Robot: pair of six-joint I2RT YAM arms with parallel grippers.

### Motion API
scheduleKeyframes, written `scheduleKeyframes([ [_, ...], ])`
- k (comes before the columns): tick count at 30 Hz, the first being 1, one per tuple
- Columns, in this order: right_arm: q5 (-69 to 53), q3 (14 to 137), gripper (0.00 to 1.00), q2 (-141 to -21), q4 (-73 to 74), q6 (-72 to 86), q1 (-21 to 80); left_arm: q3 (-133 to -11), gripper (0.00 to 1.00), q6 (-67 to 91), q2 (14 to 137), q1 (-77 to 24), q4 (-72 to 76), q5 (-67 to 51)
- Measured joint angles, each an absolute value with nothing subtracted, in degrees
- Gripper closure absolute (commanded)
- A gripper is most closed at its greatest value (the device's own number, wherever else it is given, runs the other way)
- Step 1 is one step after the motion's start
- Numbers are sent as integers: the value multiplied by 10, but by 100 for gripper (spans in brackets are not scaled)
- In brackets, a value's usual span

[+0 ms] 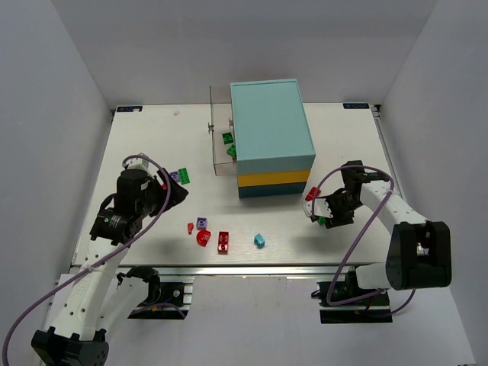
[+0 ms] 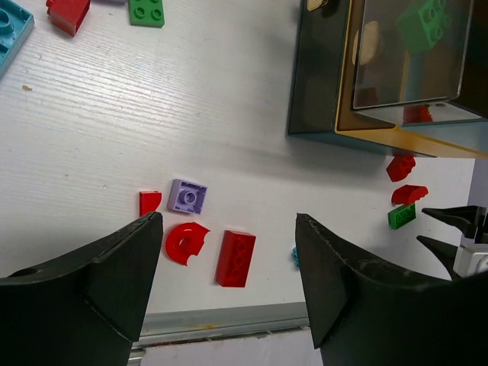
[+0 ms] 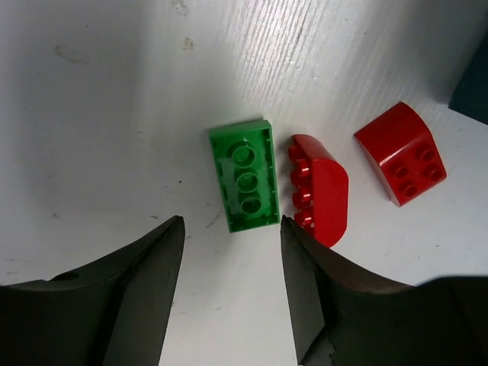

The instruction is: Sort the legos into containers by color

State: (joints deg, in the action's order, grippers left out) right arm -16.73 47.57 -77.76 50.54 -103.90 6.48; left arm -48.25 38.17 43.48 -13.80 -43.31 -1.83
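The cabinet (image 1: 271, 137) stands at the back middle, one clear container (image 1: 221, 145) pulled out on its left with green legos (image 1: 227, 139) inside. Loose legos lie in front: a red brick (image 2: 235, 258), a red arch (image 2: 185, 242), a purple plate (image 2: 187, 197), a red chip (image 2: 149, 202) and a light blue one (image 1: 259, 240). My left gripper (image 2: 229, 221) hovers open and empty above them. My right gripper (image 3: 231, 229) is open low over the table, with a green brick (image 3: 245, 175) just beyond its fingertips. Beside that brick lie a rounded red brick (image 3: 319, 187) and another red brick (image 3: 400, 152).
A green lego (image 2: 146, 11), a red one (image 2: 67, 14) and a light blue piece (image 2: 11, 30) lie to the far left. A purple lego (image 1: 174, 176) sits near my left gripper. The table's near edge (image 2: 213, 316) runs close below the red brick. The cabinet corner (image 3: 473, 84) is close to my right gripper.
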Motion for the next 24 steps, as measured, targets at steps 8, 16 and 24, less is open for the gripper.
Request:
scheduleKeyframes([
  [8, -174, 511, 42, -856, 491, -1040, 65, -474, 20, 387, 445, -138, -423, -20],
  [16, -181, 516, 42, -880, 477, -1039, 65, -474, 20, 390, 474, -138, -403, -22],
  [24, -182, 514, 43, -897, 458, -1036, 65, -474, 20, 395, 494, -138, -390, -24],
])
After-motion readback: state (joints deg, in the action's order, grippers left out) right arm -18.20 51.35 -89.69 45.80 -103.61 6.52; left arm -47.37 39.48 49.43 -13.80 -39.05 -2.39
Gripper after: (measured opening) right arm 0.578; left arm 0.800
